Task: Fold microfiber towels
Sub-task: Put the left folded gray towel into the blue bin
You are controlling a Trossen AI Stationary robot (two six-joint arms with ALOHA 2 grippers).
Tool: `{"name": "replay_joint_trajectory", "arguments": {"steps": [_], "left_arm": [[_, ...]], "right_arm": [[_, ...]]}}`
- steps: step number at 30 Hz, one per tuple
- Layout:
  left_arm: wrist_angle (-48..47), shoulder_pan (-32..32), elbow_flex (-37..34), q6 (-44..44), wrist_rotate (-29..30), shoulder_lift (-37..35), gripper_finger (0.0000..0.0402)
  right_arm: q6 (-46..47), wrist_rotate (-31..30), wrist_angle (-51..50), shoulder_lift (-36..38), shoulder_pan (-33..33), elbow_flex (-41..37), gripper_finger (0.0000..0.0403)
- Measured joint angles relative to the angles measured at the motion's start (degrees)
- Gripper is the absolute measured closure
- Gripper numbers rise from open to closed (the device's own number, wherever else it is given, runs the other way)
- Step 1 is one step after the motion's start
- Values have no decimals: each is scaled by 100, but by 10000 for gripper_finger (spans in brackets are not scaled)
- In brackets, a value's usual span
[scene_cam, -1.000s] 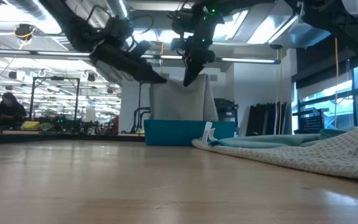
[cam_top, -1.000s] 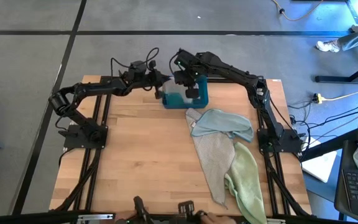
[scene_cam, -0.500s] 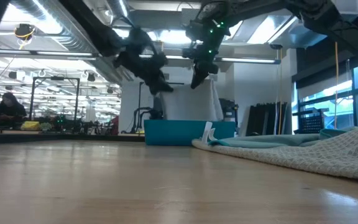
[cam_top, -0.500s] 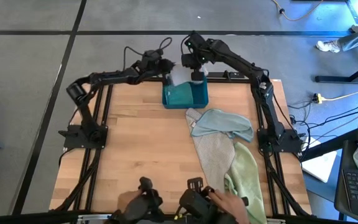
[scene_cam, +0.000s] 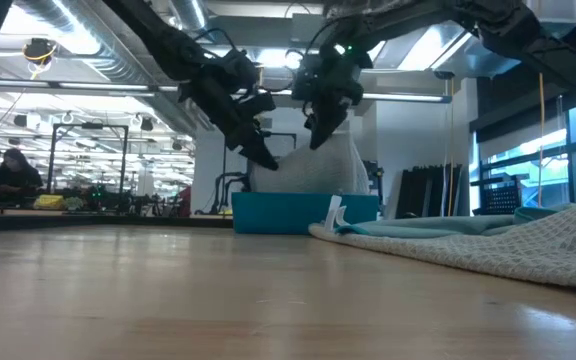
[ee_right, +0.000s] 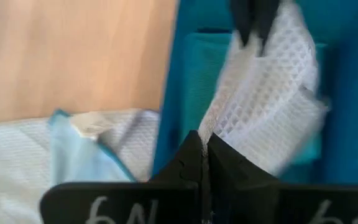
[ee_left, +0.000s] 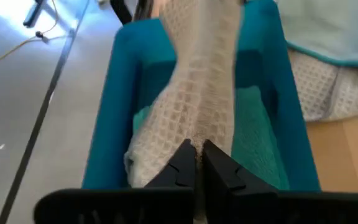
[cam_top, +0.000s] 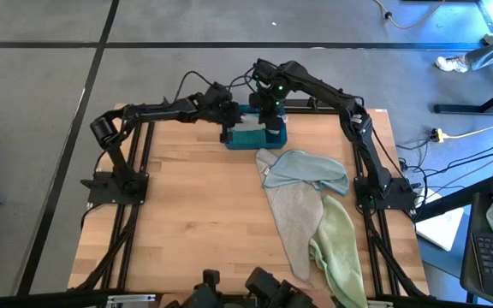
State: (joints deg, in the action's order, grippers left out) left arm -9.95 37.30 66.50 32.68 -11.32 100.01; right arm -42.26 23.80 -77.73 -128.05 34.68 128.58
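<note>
On the pale wooden plank surface [cam_top: 187,214], the left end effector [ee_left: 196,163] sits at upper centre of the high view, its dark fingers pressed together on one end of a pale grey-beige waffle-weave microfiber towel [ee_left: 201,93]. That soft, gridded cloth hangs in a narrow band between both arms over the rigid teal-blue rectangular plastic bin [cam_top: 253,137], where a folded teal towel [ee_left: 253,134] lies flat inside. Just right of it, the right end effector [ee_right: 204,152] pinches the same cloth's other end, fingers clamped shut. Right of centre, a rumpled pale blue towel [cam_top: 308,171] lies beside the bin, over a long second grey-beige waffle towel [cam_top: 294,218]; a pale green towel [cam_top: 339,248] trails toward the lower right edge.
</note>
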Motion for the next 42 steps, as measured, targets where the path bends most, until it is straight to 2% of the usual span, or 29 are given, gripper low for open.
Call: {"name": "replay_joint_trajectory", "arguments": {"steps": [4,9,13,19,24,29,35,42], "left_arm": [[-165,-180,-2,83,380,0,401],[8,-146,-6,377,732,9,401],[-85,14,-11,360,429,11,401],[-446,57,-10,206,-1,11,401],[-480,67,-2,236,-230,11,401],[-151,92,-5,239,-238,112,402],[246,154,-6,335,-259,599,402],[379,297,-4,461,-108,955,402]], "right_arm": [[-32,111,128,-12,-21,-398,394],[-292,-145,511,-17,-8,-828,394],[-329,9,910,1,97,-1067,392],[-437,502,944,-11,246,-1203,383],[-474,543,914,-11,325,-1203,387],[-452,533,929,-11,452,-1203,379],[-429,450,1007,-48,490,-1216,377],[-420,354,1805,-168,487,-1751,384]]}}
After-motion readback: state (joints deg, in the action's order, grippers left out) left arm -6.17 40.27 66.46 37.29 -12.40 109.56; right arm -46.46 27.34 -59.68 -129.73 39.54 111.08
